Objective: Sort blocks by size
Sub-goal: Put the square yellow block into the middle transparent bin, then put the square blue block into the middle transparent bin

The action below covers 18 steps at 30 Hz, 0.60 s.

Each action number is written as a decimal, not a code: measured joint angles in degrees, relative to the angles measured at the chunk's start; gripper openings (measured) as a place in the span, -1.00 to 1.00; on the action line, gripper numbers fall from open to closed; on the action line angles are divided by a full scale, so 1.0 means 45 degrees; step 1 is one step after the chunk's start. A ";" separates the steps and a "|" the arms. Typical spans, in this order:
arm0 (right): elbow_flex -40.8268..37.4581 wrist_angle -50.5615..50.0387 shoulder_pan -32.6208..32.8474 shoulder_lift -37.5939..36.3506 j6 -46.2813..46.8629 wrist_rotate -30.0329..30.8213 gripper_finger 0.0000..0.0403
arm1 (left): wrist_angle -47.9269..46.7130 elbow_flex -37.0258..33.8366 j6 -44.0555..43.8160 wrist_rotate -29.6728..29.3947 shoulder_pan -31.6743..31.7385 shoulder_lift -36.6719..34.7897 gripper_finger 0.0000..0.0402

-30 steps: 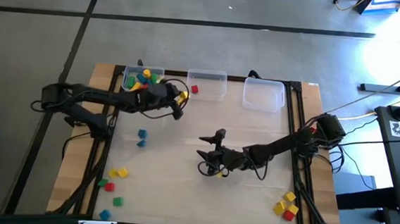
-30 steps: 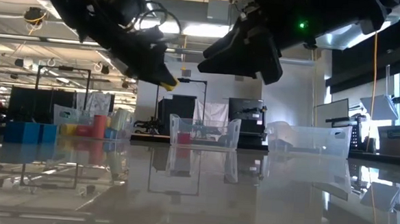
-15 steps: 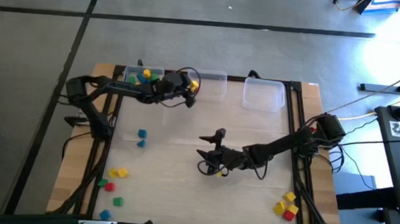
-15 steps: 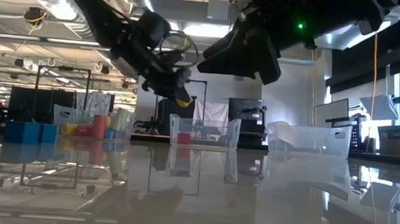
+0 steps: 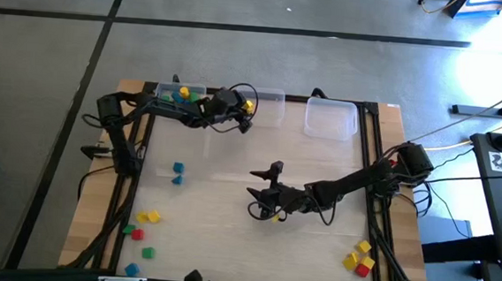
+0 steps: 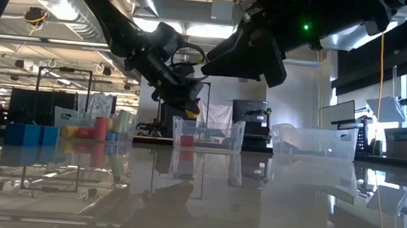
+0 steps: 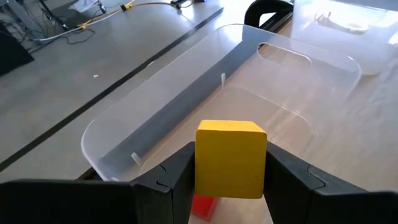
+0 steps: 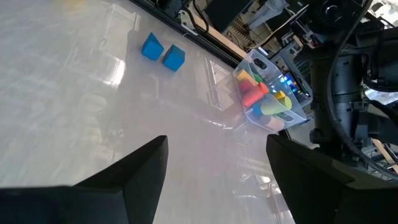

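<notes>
My left gripper point(image 5: 246, 112) is shut on a yellow cube block point(image 7: 231, 157) and hangs above the left end of the middle clear bin point(image 5: 264, 104). A red block point(image 7: 202, 206) lies in that bin under the cube. The left bin point(image 5: 176, 97) holds several blocks. My right gripper point(image 5: 262, 187) stands open above mid-table with nothing between its fingers point(image 8: 127, 177). No block lies on the table just beside it. Two blue blocks point(image 5: 178, 173) lie on the table at the left. My left gripper pinches the yellow cube by two opposite side faces point(image 7: 200, 171) between its two fingers point(image 7: 169, 180). The fingers come slanting down from the table's left. The cube sits level and is lifted clear above the middle bin.
A third clear bin point(image 5: 330, 119) stands at the far right. Loose blocks lie near the front left point(image 5: 142, 229) and the front right point(image 5: 360, 258). Bare tabletop point(image 5: 220, 200) lies between the two arms.
My left gripper has carried the yellow cube toward the table's right and far edge, from beside the left bin to above the middle bin's left end, and has sunk a little. The cube stays in its grip.
</notes>
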 joint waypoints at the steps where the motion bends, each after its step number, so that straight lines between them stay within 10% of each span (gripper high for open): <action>1: 0.0000 -0.0001 0.0000 0.0000 0.0000 0.0000 0.38 | -0.0002 0.0000 -0.0104 0.0000 0.0000 0.0000 -0.23; 18: 0.0000 0.0008 0.0000 0.0000 0.0000 0.0000 0.38 | -0.0836 0.0050 -0.0955 0.1770 0.0644 0.0000 -0.23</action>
